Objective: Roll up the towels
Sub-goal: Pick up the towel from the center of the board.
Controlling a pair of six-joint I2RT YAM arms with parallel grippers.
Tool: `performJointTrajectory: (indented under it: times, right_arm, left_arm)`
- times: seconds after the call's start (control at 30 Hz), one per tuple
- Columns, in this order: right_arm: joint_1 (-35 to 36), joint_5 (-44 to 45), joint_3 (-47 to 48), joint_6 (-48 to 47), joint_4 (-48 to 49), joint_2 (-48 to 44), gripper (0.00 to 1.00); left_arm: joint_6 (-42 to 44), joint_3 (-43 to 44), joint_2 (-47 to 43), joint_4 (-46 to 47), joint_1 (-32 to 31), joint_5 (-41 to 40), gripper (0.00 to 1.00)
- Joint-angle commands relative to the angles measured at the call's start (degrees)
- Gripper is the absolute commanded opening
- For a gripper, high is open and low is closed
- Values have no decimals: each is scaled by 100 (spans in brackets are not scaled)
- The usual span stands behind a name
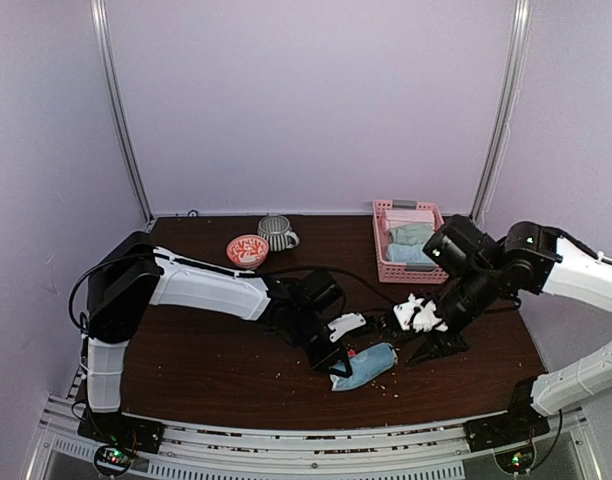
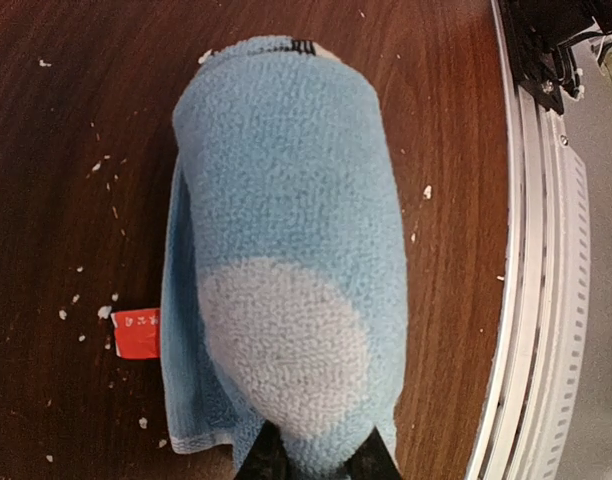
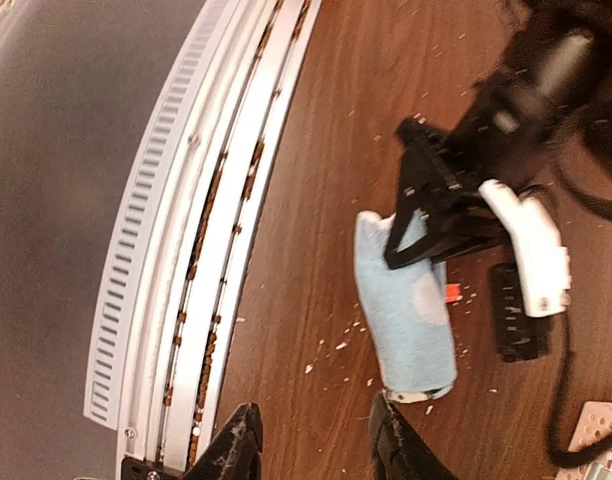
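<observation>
Left hand [image 2: 316, 462] pinches one end of the blue towel [image 2: 286, 250], which lies rolled on the bench [image 1: 186, 350] near its front edge. Right hand [image 3: 311, 440] hangs spread and empty. The roll looks finished, so next I'd let go gently or it may unwind.

Tally as I read it from the feeds: one rolled light-blue towel [image 2: 286, 250] at my left gripper [image 1: 342, 363]; three folded towels [image 1: 412, 245] in one pink basket [image 1: 379, 245] beyond my right gripper [image 3: 314, 445]; one striped mug [image 1: 276, 232]; one patterned bowl [image 1: 247, 250]; two grippers.
</observation>
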Motion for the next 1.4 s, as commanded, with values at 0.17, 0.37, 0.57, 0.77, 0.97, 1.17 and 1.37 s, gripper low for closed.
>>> performJointTrajectory:
  times: [0.17,0.37,0.57,0.77,0.97,1.17,1.37]
  right_arm:
    - [1292,3430,-1922,488,2731,132,48]
    - [1354,3915,-2290,558,3844,778,52]
    - [1368,4125,-2497,394,4457,1139,55]
    - [1364,3785,-2572,238,4563,1612,61]
    - [1364,3915,-2584,260,4898,2129,58]
    - [1356,4339,-2496,87,5123,2606,24]
    - [1321,4320,-2311,-84,4730,2282,11]
  left_arm:
    - [-225,-226,374,-460,53,61,4]
    - [-213,-237,353,-461,117,77,4]
    - [-203,-186,358,-457,129,99,4]
    - [-181,-169,368,-452,148,138,4]
    - [-166,-154,298,-386,157,202,4]
    - [-122,-161,114,-275,261,291,16]
    - [17,-271,-689,-385,643,-465,42]
